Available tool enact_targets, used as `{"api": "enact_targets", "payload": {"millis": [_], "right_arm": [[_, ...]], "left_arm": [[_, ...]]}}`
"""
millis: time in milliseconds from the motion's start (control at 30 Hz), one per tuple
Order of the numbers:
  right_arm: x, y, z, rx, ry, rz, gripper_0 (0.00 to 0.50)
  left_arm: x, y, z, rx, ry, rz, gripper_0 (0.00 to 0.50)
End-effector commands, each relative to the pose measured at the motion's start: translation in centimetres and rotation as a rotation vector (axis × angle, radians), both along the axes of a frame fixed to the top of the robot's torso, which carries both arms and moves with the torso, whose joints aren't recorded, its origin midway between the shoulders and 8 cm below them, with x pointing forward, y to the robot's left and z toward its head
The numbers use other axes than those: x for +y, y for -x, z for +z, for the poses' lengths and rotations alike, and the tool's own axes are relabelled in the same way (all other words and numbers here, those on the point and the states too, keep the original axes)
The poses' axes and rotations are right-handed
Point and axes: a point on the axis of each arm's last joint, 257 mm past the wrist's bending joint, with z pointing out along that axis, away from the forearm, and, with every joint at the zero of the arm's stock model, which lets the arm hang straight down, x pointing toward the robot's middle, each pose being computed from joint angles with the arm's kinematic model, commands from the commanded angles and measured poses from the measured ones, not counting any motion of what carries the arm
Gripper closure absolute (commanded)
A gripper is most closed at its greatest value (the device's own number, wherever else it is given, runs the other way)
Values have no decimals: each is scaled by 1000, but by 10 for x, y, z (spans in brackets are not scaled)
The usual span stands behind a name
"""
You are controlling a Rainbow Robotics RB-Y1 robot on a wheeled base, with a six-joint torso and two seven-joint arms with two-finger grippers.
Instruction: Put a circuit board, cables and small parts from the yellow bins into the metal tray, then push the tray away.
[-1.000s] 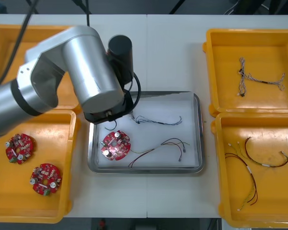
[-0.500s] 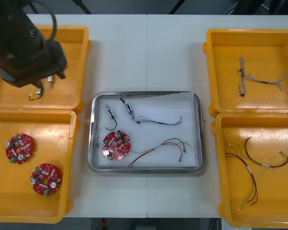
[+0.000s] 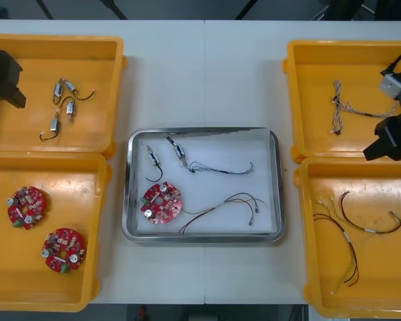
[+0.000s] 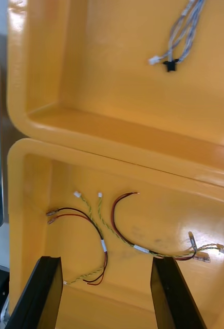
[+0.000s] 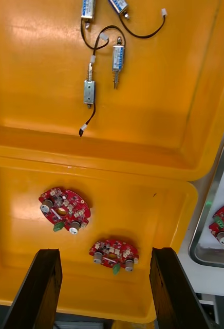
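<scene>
1. My left jaws hang open and empty over the far-left yellow plastic bin (image 3: 107, 80).
2. My right jaws gape empty over the near-right yellow bin (image 3: 387, 287).
3. At mid-counter (image 3: 200, 73), the shiny metal tray (image 3: 276, 194) holds a round red circuit board (image 3: 162, 202), cables (image 3: 220, 168) and small metal parts (image 3: 152, 158).

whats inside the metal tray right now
Inside the metal tray: one red circuit board, two small metal parts, a blue and white cable and a red and yellow cable. Nothing covers it.

Light table (image 3: 240, 73) stretching between the left gripper (image 5: 104, 290) and the right gripper (image 4: 106, 293) — a seam (image 3: 204, 67) running down its middle. Dark floor (image 3: 187, 8) showing past its far edge, beyond both.
</scene>
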Motion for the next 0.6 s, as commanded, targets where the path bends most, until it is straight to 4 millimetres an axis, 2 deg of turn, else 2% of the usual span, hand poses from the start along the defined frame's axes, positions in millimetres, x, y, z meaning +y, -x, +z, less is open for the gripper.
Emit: {"api": "enact_targets", "payload": {"millis": [33, 300, 333, 500, 600], "right_arm": [[43, 4, 2, -24, 106, 250, 0], [118, 9, -12, -74, 142, 556, 0], [122, 10, -14, -74, 147, 581, 0], [174, 21, -27, -78, 212, 829, 0], [197, 28, -36, -79, 263, 942, 0]], "left_arm": [[47, 18, 8, -17, 17, 61, 0], [66, 33, -10, -62, 44, 74, 0], [67, 34, -12, -67, 44, 72, 0], [66, 44, -35, -80, 50, 45, 0], [65, 47, -42, -96, 34, 20, 0]]}}
